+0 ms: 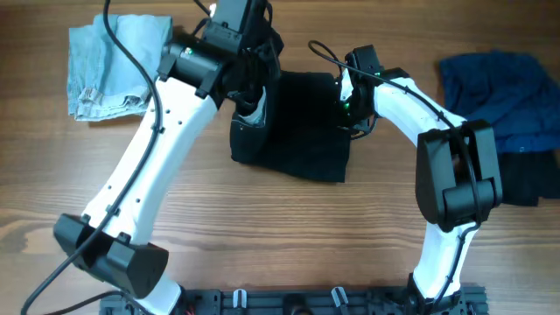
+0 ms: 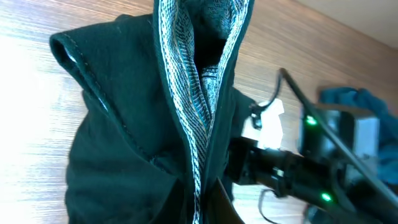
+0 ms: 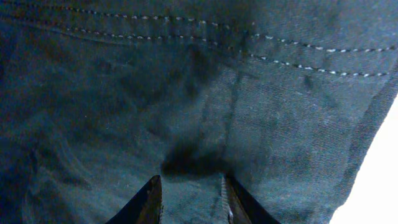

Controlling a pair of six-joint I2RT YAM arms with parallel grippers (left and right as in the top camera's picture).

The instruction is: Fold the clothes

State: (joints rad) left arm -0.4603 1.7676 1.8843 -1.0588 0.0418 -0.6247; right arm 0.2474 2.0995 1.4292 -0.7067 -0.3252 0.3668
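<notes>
Black garment (image 1: 297,140) lying mid-table, one edge lifted.
I'm gripping that edge with the left gripper (image 1: 252,100) while the right gripper (image 3: 189,183) is opening at the fabric; pulling unevenly could slip a grip and skew the fold.

Black garment (image 1: 302,131) lies at upper centre of the wooden tabletop (image 1: 289,236). My left hand (image 1: 249,94) grips its left portion, raised, pale lining showing. My right hand (image 1: 348,103) sits at its right edge; grip unclear. Light blue garment (image 1: 114,66) at upper left. Dark blue garment (image 1: 503,87) at upper right.
</notes>
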